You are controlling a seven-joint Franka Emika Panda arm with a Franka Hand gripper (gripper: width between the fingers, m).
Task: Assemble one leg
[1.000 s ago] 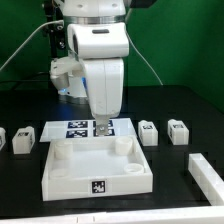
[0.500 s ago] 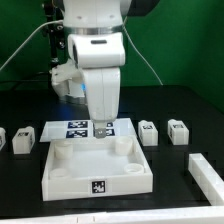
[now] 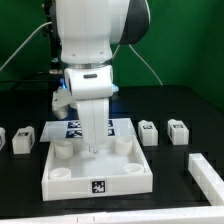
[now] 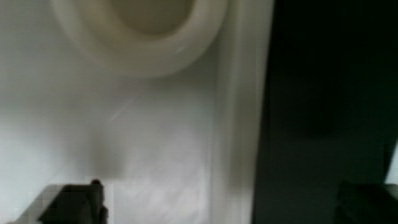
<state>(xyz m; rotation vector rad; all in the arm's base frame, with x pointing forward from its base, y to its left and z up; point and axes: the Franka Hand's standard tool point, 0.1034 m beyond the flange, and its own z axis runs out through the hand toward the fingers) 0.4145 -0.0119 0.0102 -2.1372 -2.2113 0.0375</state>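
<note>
Astride the far wall of the white tray, the fingers hang low, spread wide and grasping nothing. The wrist view shows both dark fingertips at the frame's lower corners, with only tray surface and the black counter between them. The tray's wall seems to run right between them, and a round corner socket sits just ahead.

The leg stands on the counter outside the tray, off to the exterior view's right of the fingers and just beside the tray's far corner. Another post stands beyond it, and one more lies on the opposite side.

The main risk is clenching here: the fingers would likely pinch the tray's wall rather than a leg and drag the whole tray. A sideways sweep toward the leg at this height would catch the wall or a socket. The marker board lies just behind the fingers, so a push backward could scrape it.

Free room is upward — the gap between leg and tray looks narrow, so a straight lift before any travel seems safest.
</note>
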